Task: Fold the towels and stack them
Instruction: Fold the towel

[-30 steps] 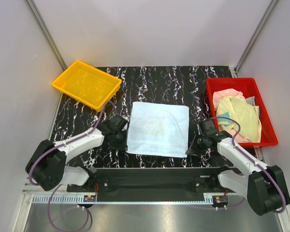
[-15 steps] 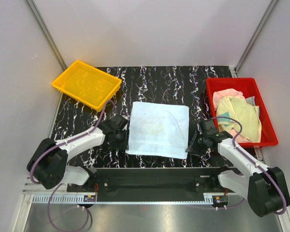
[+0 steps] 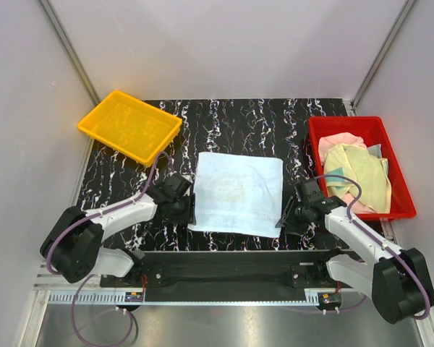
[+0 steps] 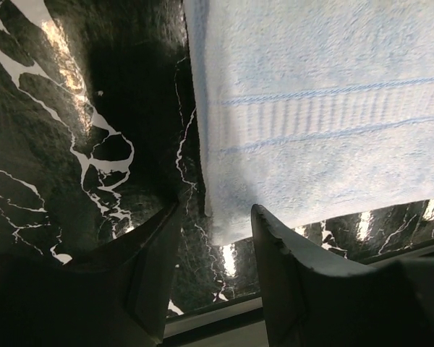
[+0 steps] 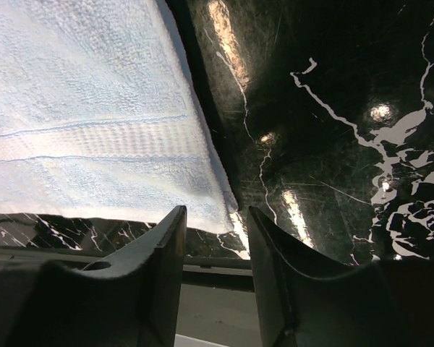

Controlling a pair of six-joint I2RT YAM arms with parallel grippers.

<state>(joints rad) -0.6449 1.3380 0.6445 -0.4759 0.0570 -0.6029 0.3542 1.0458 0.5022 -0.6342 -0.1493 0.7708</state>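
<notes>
A: Where was the towel (image 3: 237, 192) laid?
B: Flat on the table (image 3: 239, 123). Its 2 near corners were framed by parted fingers: the left by the left gripper (image 4: 215, 224), the right by the right gripper (image 5: 217, 217). Neither was pinched.

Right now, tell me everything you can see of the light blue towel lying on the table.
The light blue towel is a soft terry rectangle with a woven band and two thin stripes near its front hem. It lies spread flat on the middle of the black marbled table, slightly askew, with a faint yellowish tint at its centre. The left gripper and right gripper stand open at its two near corners, not pinching it.
</notes>
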